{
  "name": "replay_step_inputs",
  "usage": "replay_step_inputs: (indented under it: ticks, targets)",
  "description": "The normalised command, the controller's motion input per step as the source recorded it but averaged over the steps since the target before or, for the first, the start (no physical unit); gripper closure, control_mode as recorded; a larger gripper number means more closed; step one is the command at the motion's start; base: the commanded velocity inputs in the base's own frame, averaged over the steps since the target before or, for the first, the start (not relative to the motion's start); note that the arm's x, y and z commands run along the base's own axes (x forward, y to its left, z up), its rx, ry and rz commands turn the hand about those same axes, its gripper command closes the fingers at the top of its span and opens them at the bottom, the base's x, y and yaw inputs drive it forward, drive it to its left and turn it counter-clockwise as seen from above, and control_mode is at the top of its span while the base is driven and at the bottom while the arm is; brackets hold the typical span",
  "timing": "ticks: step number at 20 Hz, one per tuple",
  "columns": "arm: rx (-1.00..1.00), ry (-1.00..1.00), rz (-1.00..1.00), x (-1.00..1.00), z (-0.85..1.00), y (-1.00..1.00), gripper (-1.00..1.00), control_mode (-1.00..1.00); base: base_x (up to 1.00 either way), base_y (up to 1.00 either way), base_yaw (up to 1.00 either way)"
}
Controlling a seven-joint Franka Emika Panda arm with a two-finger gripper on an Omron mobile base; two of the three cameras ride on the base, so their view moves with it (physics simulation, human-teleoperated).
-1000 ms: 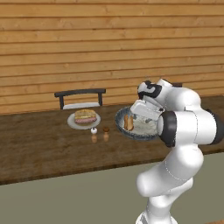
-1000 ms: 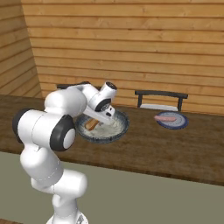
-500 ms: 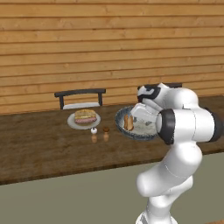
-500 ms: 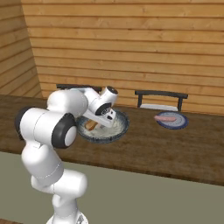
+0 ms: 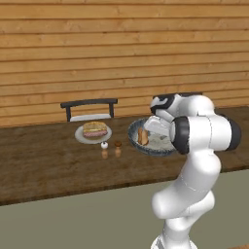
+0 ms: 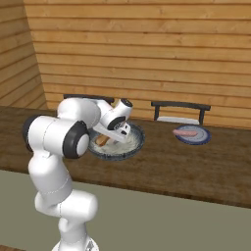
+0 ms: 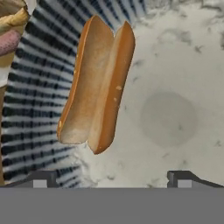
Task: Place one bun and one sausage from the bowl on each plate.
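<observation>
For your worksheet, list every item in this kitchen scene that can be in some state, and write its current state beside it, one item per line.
bowl: on the counter, holds one bun, no sausage visible inside.
bun: split, lying against the bowl's inner wall, not gripped.
gripper: open, hovering over the bowl.
pale plate: loaded with a bun and a sausage.
bluish plate: holds a sausage, no bun yet.
two shakers: upright on the counter.

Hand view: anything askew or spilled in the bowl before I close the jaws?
Nothing spilled. The one bun leans against the bowl's striped wall instead of lying flat on the pale floor, off to one side of the open gripper. Nothing else stands out.
</observation>
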Motion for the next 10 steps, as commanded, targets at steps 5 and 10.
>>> replay_step_inputs:
  ticks: [5,10]
  targets:
    - [0.0,0.0,0.0,0.27,-0.08,0.0,-1.0,-1.0,0.0,0.0,0.0]
    - [0.0,0.0,0.0,0.23,-0.07,0.0,-1.0,-1.0,0.0,0.0,0.0]
